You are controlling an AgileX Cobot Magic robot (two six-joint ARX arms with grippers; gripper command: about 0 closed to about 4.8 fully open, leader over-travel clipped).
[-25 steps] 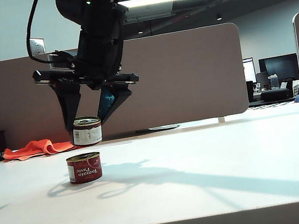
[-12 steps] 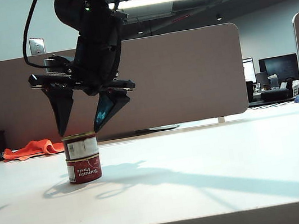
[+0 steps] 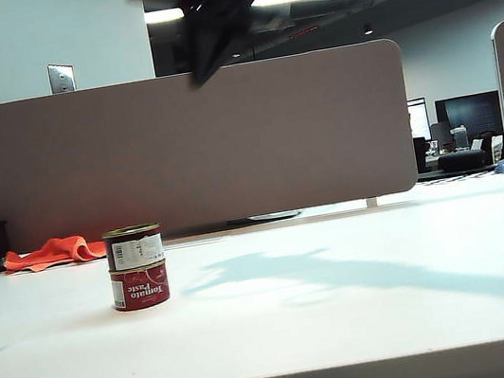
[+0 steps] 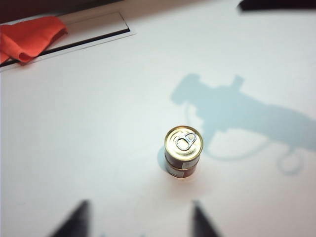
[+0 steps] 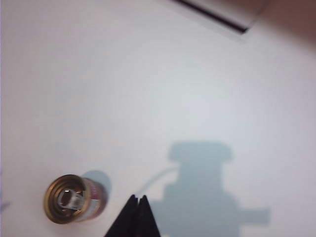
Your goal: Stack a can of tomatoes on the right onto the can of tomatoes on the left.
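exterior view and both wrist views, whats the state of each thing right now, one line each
top can: upright, stacked on the lower can, pull-tab lid up, free of both grippers
bottom can: upright on the table, carrying the top can
orange cloth: crumpled at the table's far edge
left gripper: open, above the cans, holding nothing
right gripper: shut, empty, raised beside the stack

Top can (image 4: 183, 143): shiny gold metal lid w/ pull tab, paper label. Lower can (image 3: 140, 286): glossy red label. Bench (image 3: 349, 317): smooth matt white. Rag (image 3: 54, 251): orange cloth, crumpled.
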